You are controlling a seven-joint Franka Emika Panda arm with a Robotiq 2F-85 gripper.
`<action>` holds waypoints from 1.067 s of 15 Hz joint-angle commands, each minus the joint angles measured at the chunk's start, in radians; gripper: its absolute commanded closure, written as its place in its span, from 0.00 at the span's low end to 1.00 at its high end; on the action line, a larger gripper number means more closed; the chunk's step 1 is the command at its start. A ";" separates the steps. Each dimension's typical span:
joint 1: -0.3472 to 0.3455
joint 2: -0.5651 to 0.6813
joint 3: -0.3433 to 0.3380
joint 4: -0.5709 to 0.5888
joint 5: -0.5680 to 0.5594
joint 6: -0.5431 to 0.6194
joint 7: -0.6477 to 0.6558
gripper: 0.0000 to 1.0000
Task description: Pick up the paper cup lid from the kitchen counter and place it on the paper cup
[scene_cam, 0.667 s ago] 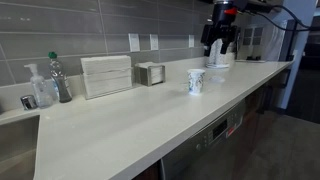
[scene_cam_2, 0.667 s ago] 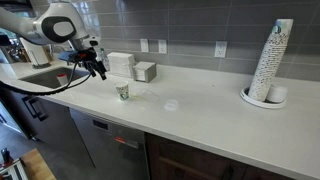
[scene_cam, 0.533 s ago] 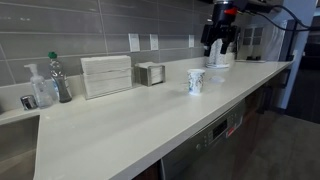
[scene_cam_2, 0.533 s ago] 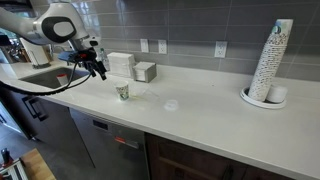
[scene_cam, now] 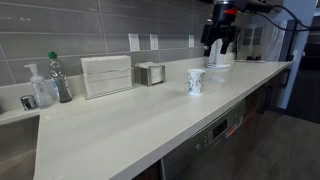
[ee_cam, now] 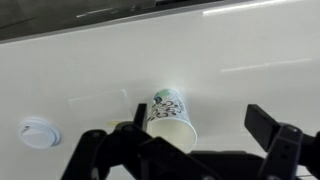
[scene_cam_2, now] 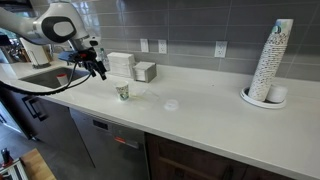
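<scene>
The paper cup stands upright on the off-white kitchen counter, and also shows in an exterior view. The flat white lid lies on the counter a short way from the cup. In the wrist view the cup sits below, close to one finger, and the lid lies at the far left. My gripper hangs in the air, apart from the cup and above counter level, open and empty. It also shows in the wrist view and in an exterior view.
A napkin dispenser and a small box stand by the tiled wall behind the cup. A tall stack of cups stands further along the counter. Bottles stand by the sink.
</scene>
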 commanded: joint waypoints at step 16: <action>-0.116 0.301 -0.321 0.416 0.083 -0.131 -0.619 0.00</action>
